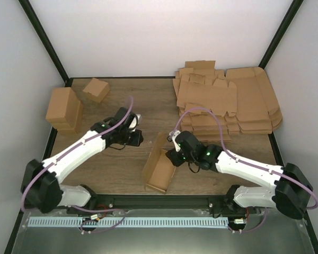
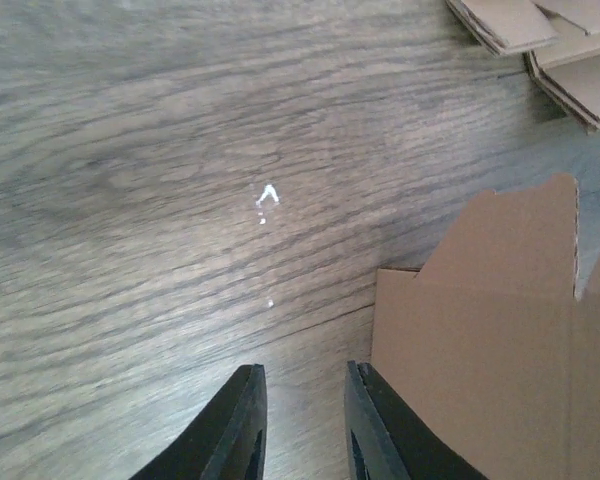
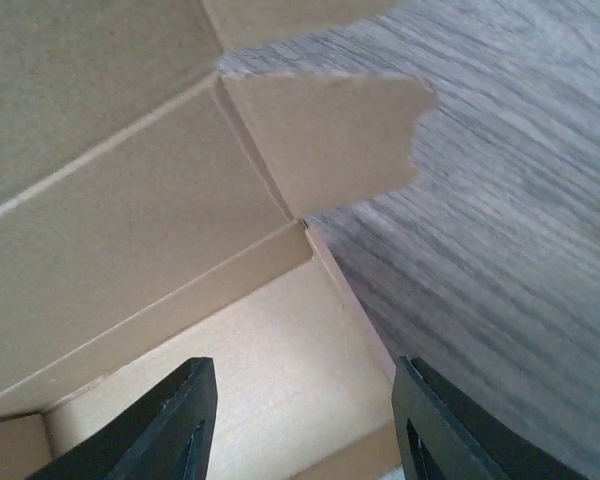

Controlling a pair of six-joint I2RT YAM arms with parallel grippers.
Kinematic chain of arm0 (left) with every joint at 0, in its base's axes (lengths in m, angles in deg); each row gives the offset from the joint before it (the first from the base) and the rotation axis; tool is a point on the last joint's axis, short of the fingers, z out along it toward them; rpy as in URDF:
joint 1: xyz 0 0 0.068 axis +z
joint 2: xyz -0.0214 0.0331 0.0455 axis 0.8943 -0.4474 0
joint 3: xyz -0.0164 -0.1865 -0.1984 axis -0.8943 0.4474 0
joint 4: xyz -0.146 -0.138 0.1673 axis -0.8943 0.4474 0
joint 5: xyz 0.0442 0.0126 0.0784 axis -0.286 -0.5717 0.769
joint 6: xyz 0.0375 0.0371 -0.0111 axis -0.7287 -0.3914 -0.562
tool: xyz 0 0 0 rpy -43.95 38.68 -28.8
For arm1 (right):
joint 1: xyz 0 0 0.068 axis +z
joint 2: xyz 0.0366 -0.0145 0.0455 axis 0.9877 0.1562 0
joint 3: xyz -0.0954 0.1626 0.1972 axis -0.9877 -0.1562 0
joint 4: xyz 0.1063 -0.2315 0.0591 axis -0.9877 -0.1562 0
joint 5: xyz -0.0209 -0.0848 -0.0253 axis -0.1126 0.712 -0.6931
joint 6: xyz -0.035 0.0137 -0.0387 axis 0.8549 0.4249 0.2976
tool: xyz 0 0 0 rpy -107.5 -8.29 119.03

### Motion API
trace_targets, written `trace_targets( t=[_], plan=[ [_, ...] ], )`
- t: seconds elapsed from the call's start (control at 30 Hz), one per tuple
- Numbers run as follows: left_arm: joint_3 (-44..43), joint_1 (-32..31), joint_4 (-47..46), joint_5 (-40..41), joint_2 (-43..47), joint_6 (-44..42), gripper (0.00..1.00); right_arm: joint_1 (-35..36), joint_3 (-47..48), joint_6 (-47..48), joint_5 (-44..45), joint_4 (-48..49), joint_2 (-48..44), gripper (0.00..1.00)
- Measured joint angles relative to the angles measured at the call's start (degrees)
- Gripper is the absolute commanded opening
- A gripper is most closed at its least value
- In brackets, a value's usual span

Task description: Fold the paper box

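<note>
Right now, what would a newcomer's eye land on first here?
The half-folded paper box at the table's near centre, walls up and one flap raised, with both arms angled in on it. The right end effector hangs open just over its inside; the left end effector stands slightly parted beside it, holding nothing. Next, the stack of flat cardboard blanks at the far right.

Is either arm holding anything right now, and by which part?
Nothing is held. The left gripper is open beside the paper box; the right gripper open over it.
</note>
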Motion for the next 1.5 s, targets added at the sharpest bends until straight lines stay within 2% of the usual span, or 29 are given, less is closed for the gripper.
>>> trace_targets(
  t=[0.07, 0.17, 0.3, 0.53, 0.6, 0.63, 0.73, 1.3, 1.5],
  plan=[
    [1.2, 0.0, 1.1, 2.0, 3.7, 0.7, 0.30, -0.5, 0.0, 4.4, -1.6, 2.3, 2.0, 0.52],
    [3.1, 0.0, 2.5, 4.2, 9.7, 2.2, 0.45, -3.7, 0.0, 8.3, -4.7, 4.7, 3.8, 0.53],
    [4.4, 0.0, 4.2, 5.6, 16.7, 3.8, 0.50, -8.1, 0.0, 12.2, -7.9, 8.1, 4.8, 0.54],
    [4.7, 0.0, 5.2, 7.1, 22.3, 4.5, 0.58, -8.5, 0.2, 16.0, -11.5, 10.7, 12.6, 0.53],
    [4.7, 0.0, 5.3, 7.5, 22.7, 4.7, 0.68, -8.5, 0.1, 16.4, -12.1, 11.3, 13.9, 0.52],
    [4.6, 0.0, 5.3, 7.5, 22.9, 4.7, 0.69, -8.5, 0.0, 16.5, -12.3, 11.8, 14.2, 0.50],
    [4.6, 0.0, 5.3, 7.9, 23.8, 4.8, 0.70, -8.5, 0.0, 16.8, -12.5, 13.1, 14.8, 0.42],
    [3.0, 0.0, 5.9, 9.6, 24.7, 4.3, 0.70, -8.5, -0.2, 12.8, -12.3, 13.2, 16.2, 0.41],
    [2.8, 0.0, 5.9, 9.8, 24.5, 3.9, 0.70, -8.5, -1.7, 9.5, -11.9, 11.2, 15.3, 0.32]
  ],
)
